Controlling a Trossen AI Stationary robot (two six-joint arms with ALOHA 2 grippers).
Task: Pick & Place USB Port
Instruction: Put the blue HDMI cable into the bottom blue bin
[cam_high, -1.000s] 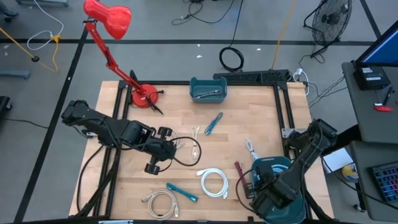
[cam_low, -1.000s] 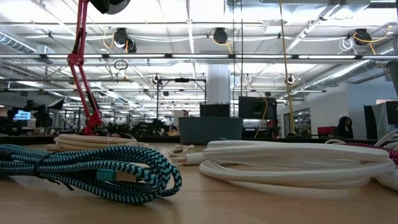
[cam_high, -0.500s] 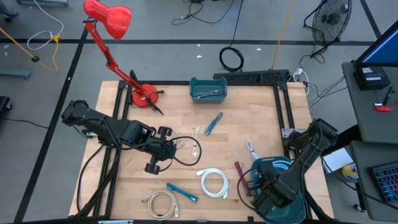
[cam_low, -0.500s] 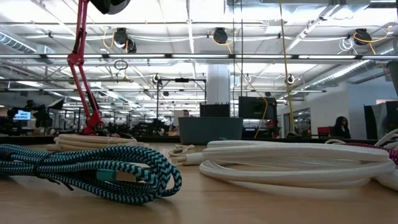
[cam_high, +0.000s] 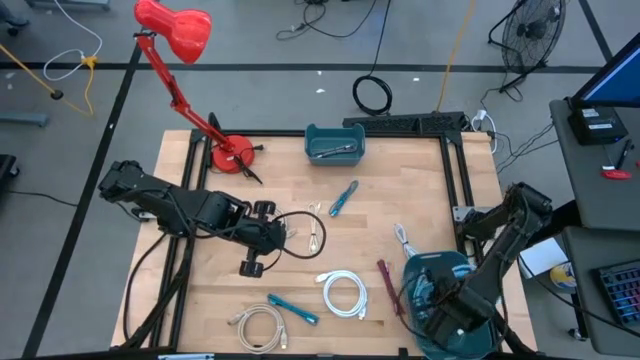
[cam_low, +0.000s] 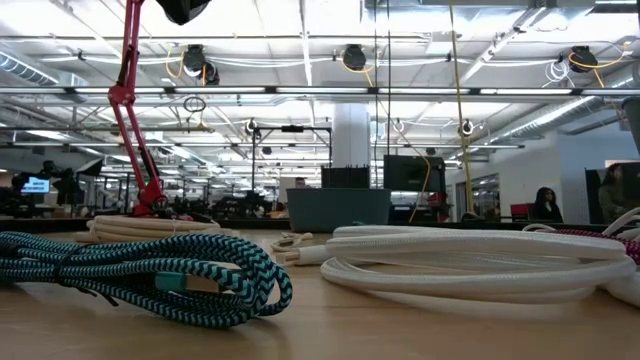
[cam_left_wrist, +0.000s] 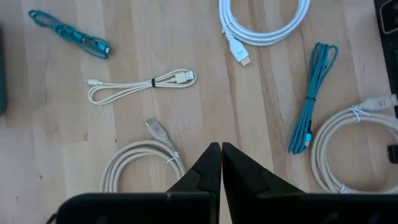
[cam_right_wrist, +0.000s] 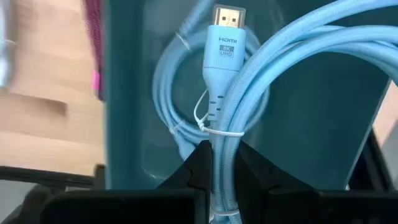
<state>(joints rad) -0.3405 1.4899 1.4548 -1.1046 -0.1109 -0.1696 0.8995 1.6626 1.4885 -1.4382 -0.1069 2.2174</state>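
Observation:
My right gripper is shut on a light blue HDMI cable over the round teal bin at the table's near right. My left gripper is shut and empty, hovering above the table's middle left. Below it lie loose cables: a small cream USB cable, a white coil, a teal braided cable and a cream coil. All rest flat on the wood. My right gripper pinches the light blue HDMI cable's bundled strands between its two fingers, just beside the white tie. The strands run along the fingers. The coil and its plug lie beyond the fingertips inside the teal bin; whether they rest on its floor I cannot tell.
A rectangular teal tray sits at the far edge, with a red desk lamp's base to its left. Another teal cable, a white cable, a maroon cable and a cream coil lie about. A black cable loops beside the left gripper.
My right arm has shifted slightly to the right, keeping its gripper over the round bin; the maroon cable and the bin's left rim now show uncovered. My left gripper has crept slightly toward the right.

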